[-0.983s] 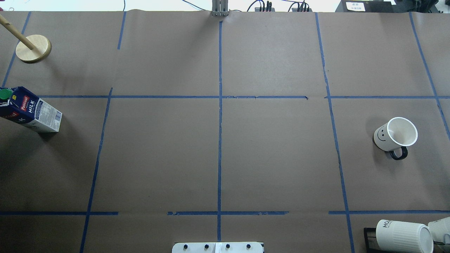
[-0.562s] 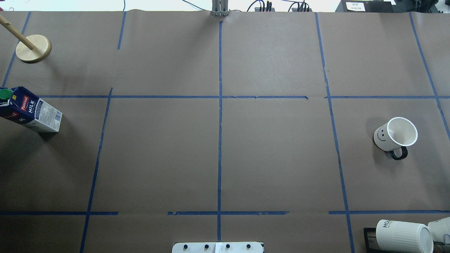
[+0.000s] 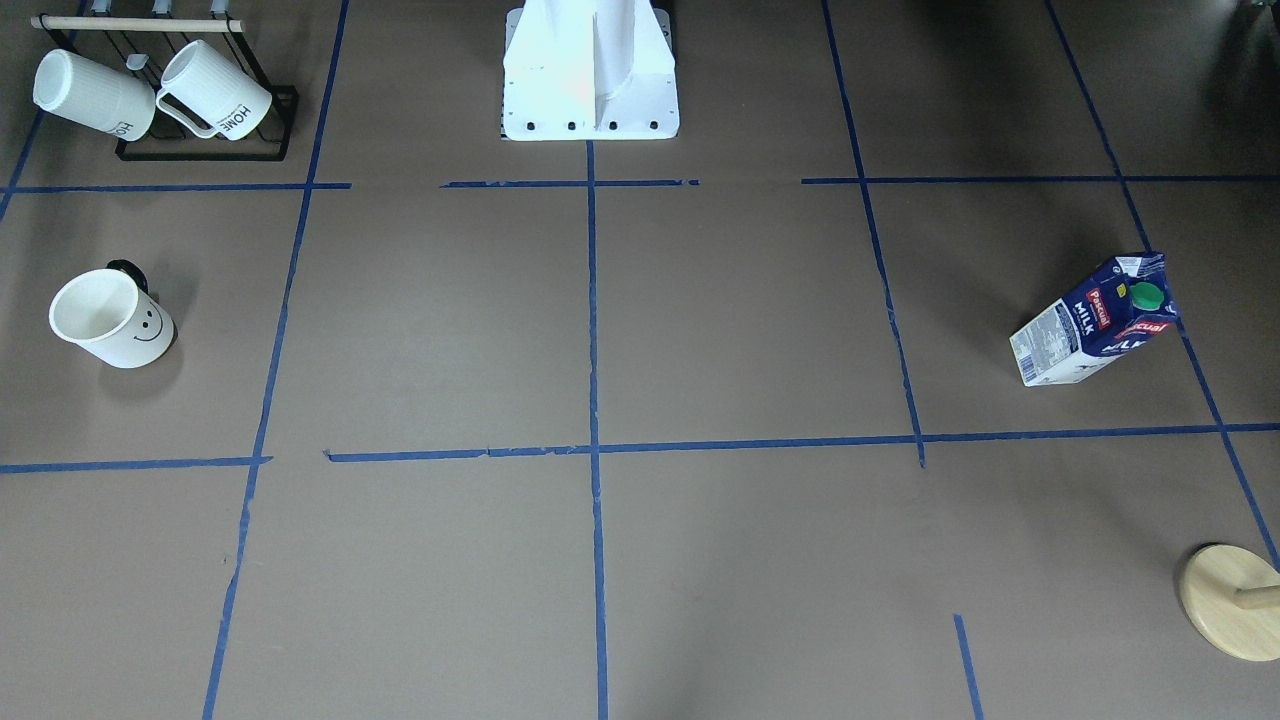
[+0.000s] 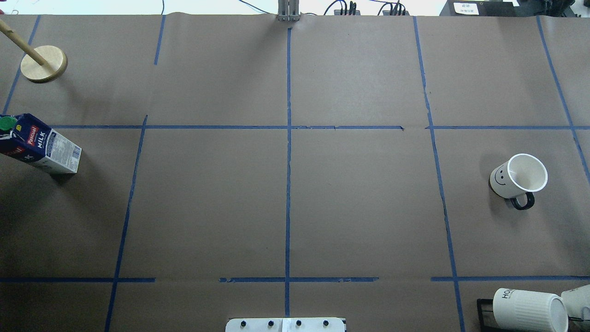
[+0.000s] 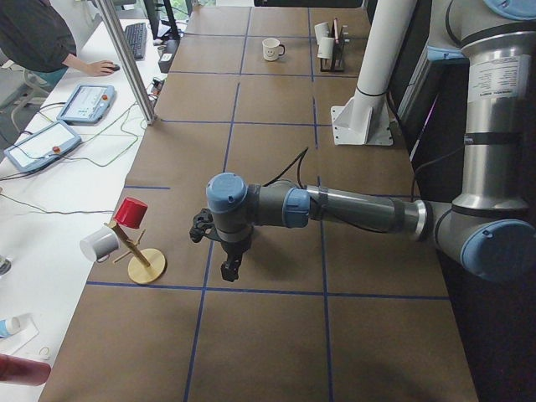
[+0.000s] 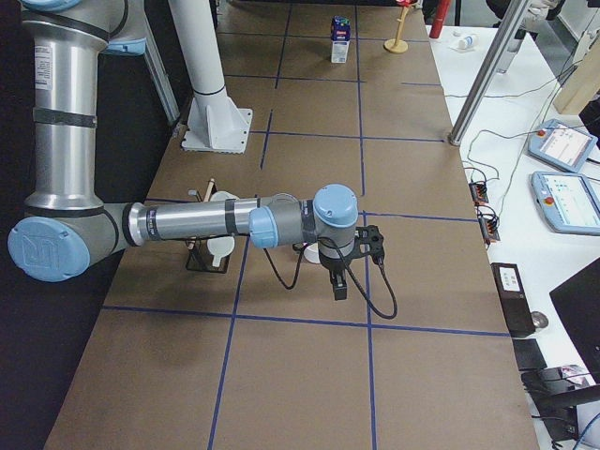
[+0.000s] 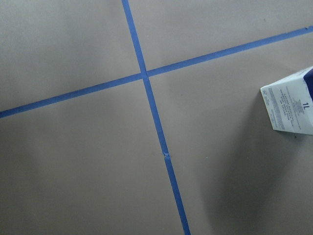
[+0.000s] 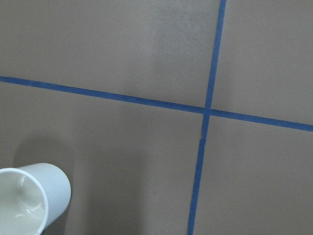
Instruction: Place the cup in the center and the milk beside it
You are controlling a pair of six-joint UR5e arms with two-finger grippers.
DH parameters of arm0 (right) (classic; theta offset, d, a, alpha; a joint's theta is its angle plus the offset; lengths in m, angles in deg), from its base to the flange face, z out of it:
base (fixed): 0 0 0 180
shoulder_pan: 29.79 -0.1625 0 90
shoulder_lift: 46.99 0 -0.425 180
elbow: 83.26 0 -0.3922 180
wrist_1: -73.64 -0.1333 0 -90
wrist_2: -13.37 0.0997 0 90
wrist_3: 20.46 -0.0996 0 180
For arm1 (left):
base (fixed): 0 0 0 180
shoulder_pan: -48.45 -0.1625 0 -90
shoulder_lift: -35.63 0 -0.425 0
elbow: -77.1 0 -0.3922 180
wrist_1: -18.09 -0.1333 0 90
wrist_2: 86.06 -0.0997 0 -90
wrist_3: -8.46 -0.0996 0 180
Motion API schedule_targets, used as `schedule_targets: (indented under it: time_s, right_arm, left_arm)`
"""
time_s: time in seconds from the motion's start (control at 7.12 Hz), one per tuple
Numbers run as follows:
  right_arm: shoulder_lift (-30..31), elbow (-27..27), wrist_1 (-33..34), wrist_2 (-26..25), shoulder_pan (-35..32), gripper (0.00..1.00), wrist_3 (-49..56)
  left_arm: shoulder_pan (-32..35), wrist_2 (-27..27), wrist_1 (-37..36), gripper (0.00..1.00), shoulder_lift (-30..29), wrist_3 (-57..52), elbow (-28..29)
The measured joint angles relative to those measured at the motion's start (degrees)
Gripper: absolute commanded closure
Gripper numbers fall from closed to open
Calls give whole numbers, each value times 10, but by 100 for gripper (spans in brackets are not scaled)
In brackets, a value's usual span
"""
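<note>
The cup (image 4: pixel 518 180), white with a black smiley face and black handle, stands upright at the right of the brown surface; it also shows in the front view (image 3: pixel 110 320) and the right wrist view (image 8: pixel 29 198). The milk (image 4: pixel 39 145), a dark blue carton with a green cap, stands at the far left edge; it also shows in the front view (image 3: pixel 1095 322) and the left wrist view (image 7: pixel 293 105). The center (image 4: pixel 289 127) is a bare tape crossing. My left gripper (image 5: pixel 228 270) and right gripper (image 6: pixel 338 290) show only in side views; I cannot tell whether they are open or shut.
A wooden peg stand (image 4: pixel 44 63) is at the far left corner. A black rack with ribbed "HOME" mugs (image 4: pixel 525 309) is at the near right. The robot's white base (image 3: pixel 590 80) stands at the near edge. An operator (image 5: pixel 42 33) sits beyond the table.
</note>
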Motion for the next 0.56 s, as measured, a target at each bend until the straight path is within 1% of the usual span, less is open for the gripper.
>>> schedule_targets:
  time_s: [0.42, 0.56]
  right_arm:
    - [4, 2, -137, -3, 78, 0, -171]
    - [7, 2, -169, -6, 98, 0, -211]
  left_arm:
    - [0, 0, 0, 0, -2, 0, 0]
    - [0, 0, 0, 0, -2, 0, 0]
